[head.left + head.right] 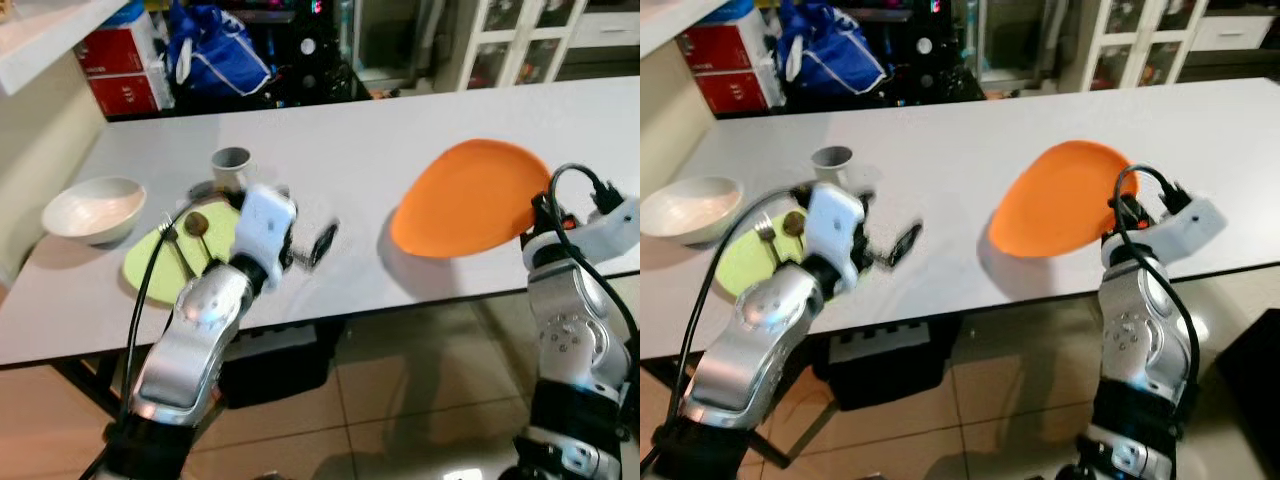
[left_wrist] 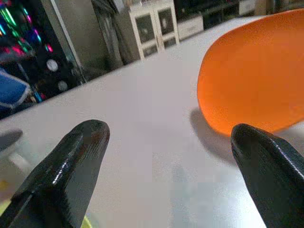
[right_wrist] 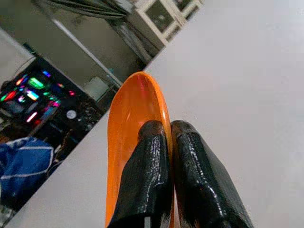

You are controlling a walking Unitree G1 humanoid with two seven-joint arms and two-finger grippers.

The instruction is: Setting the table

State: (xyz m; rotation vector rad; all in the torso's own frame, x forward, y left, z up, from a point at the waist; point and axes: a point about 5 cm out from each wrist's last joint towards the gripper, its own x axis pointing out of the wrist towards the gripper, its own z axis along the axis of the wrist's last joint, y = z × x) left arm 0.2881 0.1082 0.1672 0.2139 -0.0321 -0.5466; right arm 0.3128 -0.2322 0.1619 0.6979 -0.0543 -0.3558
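Right wrist view: my R gripper (image 3: 168,142) has both fingers pinched together on the rim of the orange plate (image 3: 135,123); plate sits edge-on between them, so the grip is a rim clamp, not a scoop. I judge the rim hold is used because the plate is too flat to grab any other way — the edge is the only purchase.

Head views: orange plate (image 1: 470,198) is carried tilted, near edge up at the gripper, far edge low toward the white table (image 1: 400,120), shadow under it; whether the far edge touches the top I cannot tell. Long axis runs roughly from my R wrist toward table centre-left; concave face points up and to my left.

L gripper (image 1: 310,245) hovers low over the table w/ fingers (image 2: 71,171) spread wide apart, nothing between them — free to assist. Just beside it: green plate (image 1: 150,262) w/ fork (image 1: 178,250) and spoon (image 1: 198,228) laid on it; grey cup (image 1: 231,165) behind; white bowl (image 1: 93,208) further to my left.

Est. step: lowering orange plate to a flat setting position; risk is slip from the rim pinch.
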